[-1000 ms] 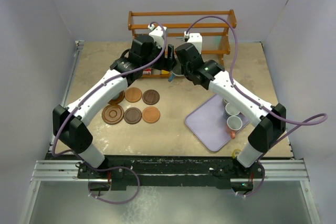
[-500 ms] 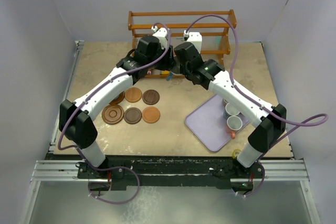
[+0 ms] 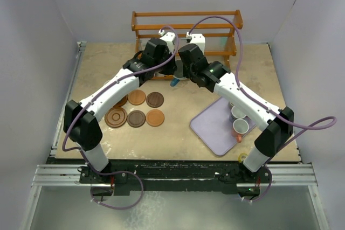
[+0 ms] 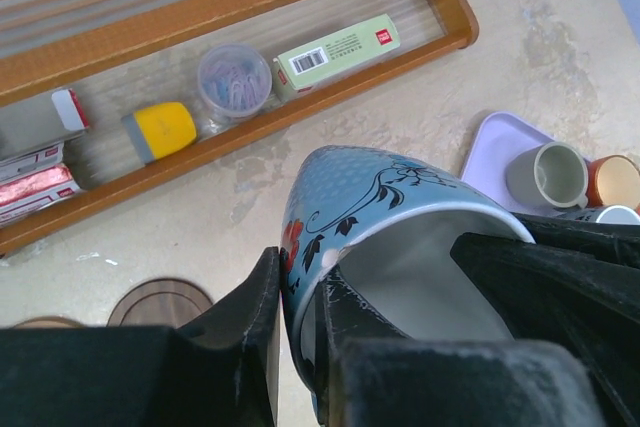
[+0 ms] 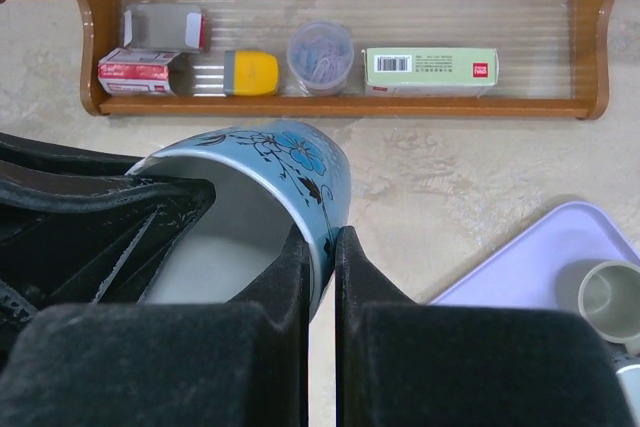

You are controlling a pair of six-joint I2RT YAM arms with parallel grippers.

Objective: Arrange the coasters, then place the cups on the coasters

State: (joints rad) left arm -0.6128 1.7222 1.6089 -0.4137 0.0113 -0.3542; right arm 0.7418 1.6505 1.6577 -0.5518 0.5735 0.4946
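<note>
At the far middle of the table (image 3: pixel 259 63), just in front of the wooden rack (image 3: pixel 186 25), I see both arms meeting on one light blue cup (image 4: pixel 370 197). My left end effector (image 4: pixel 300 332) is clamped on its rim, one finger inside and one outside. My right end effector (image 5: pixel 322 277) pinches the opposite rim the same way. The cup is held clear of the table. Six coasters (image 3: pixel 136 118) lie in two rows beside the left arm, one partly under it, all bare. On the lavender tray (image 3: pixel 210 130) to the right sit other cups (image 3: pixel 240 127).
</note>
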